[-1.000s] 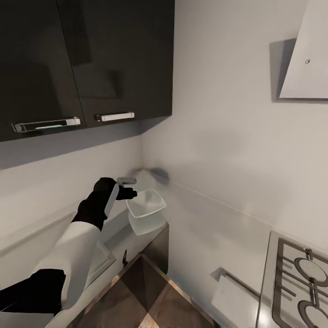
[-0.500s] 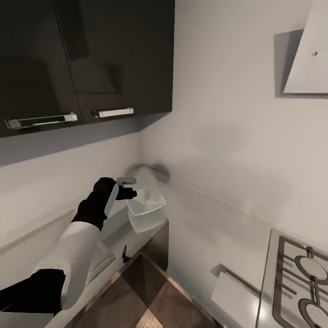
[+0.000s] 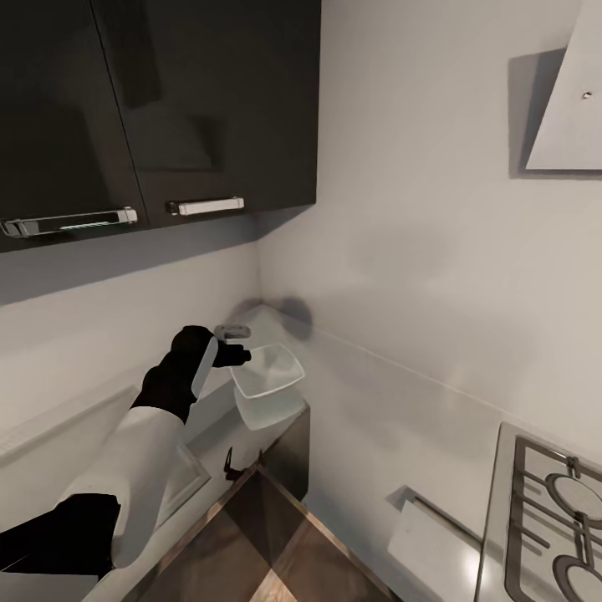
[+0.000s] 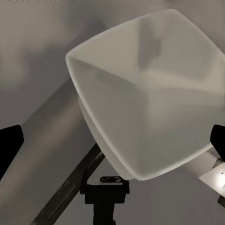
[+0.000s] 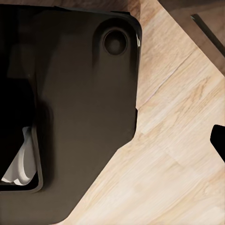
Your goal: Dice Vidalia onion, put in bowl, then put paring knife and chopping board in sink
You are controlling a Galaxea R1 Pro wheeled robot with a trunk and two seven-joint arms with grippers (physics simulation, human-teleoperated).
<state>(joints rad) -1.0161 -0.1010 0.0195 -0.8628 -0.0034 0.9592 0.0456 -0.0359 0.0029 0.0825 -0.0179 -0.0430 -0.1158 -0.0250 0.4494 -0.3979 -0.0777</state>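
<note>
— Where is the bowl (image 3: 269,374) seen?

— On the countertop (image 3: 276,328), at seven o'clock from the head view's centre; it is upright and not held by the left gripper (image 3: 236,344); its white inside (image 4: 150,98) is shown by the left wrist.

— And the right gripper?

— Over wooden floor (image 5: 178,154); whether it is clenched cannot be told.

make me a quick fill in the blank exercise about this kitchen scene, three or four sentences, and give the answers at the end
1. The left gripper reaches toward a white ____ near the wall corner.
2. The wall cabinets above the left arm are ____ in colour.
3. A gas ____ shows at the head view's lower right.
4. The right wrist view looks down on a ____ floor.

Missing words: bowl; black; hob; wooden
</note>
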